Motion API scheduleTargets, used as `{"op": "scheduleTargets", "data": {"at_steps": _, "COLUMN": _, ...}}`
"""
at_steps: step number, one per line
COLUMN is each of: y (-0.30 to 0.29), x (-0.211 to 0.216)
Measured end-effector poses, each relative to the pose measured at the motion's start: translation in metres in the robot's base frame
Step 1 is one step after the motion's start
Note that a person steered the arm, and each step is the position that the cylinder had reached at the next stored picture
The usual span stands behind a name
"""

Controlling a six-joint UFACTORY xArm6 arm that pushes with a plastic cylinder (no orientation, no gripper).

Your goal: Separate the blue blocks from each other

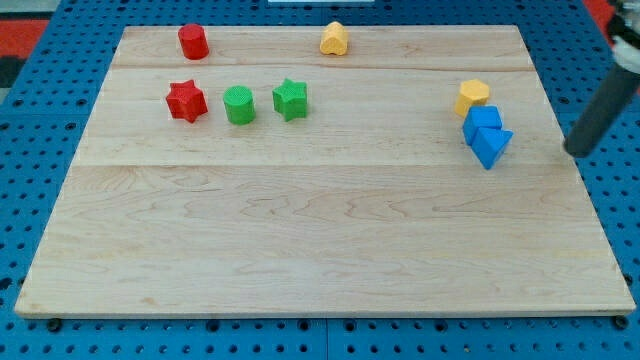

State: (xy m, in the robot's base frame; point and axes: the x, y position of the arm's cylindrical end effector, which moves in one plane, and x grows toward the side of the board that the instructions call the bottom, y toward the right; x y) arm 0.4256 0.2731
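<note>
right of touching blue blocks (486, 134) | my tip (572, 151) apart | holding nothing

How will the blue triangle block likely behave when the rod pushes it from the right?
The blue triangle block looks rigid and squat, so it should slide, not tip. It touches the blue cube, so both may move together. My tip sits to its right, apart.
</note>
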Motion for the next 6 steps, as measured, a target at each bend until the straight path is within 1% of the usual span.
{"op": "scheduleTargets", "data": {"at_steps": 2, "y": -0.109, "x": -0.015}}
{"op": "scheduleTargets", "data": {"at_steps": 3, "y": -0.143, "x": -0.03}}
{"op": "scheduleTargets", "data": {"at_steps": 4, "y": -0.123, "x": -0.047}}
{"op": "scheduleTargets", "data": {"at_steps": 5, "y": -0.123, "x": -0.062}}
{"op": "scheduleTargets", "data": {"at_steps": 6, "y": -0.121, "x": -0.109}}
